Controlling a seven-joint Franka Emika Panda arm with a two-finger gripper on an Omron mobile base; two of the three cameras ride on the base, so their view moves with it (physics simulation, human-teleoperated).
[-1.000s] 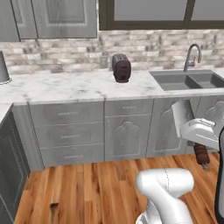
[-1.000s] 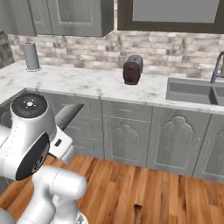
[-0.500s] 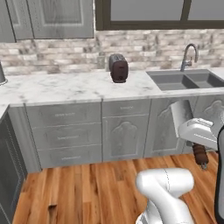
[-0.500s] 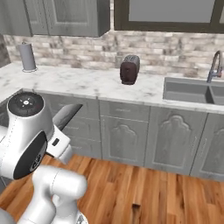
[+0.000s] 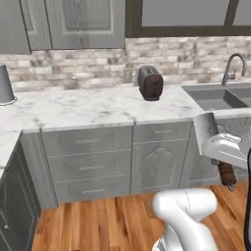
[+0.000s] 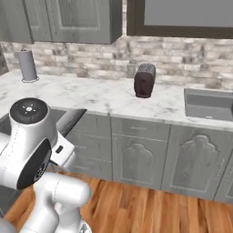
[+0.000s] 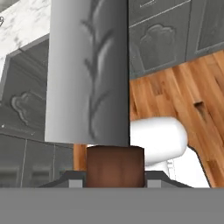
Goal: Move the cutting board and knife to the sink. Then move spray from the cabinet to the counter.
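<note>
In the left base view, one knife (image 5: pixel 212 135) is seen carried at the right edge, clear of the floor and below worktop height, its broad grey blade raised and its reddish-brown handle hanging below the white hand; it is judged to be held this way for transport to the sink (image 5: pixel 215 97), which lies far right in the worktop (image 5: pixel 88 105). One tap (image 5: pixel 231 67) stands behind the basin, one dark toaster (image 5: pixel 150 83) stands near the middle of the worktop against the brick wall, and one grey roll holder (image 5: pixel 5 85) stands at the far left. Wall cabinet (image 5: pixel 73 23) doors above are closed, so the spray is presumably still behind one of them. In the right base view, the same single toaster (image 6: pixel 144 80) is recorded, well apart from one basin (image 6: pixel 210 104) at the right and one roll holder (image 6: pixel 27 65) at the left; a grey blade edge (image 6: pixel 70 122) projects beside the arm. In the hand view, the gripper (image 7: pixel 115 175) is found pinching the knife handle (image 7: pixel 115 165) between its fingers, neither spread wide nor fully pressed together, with the blade (image 7: pixel 87 70) standing up along the camera axis. No cutting board was identified in these views.
</note>
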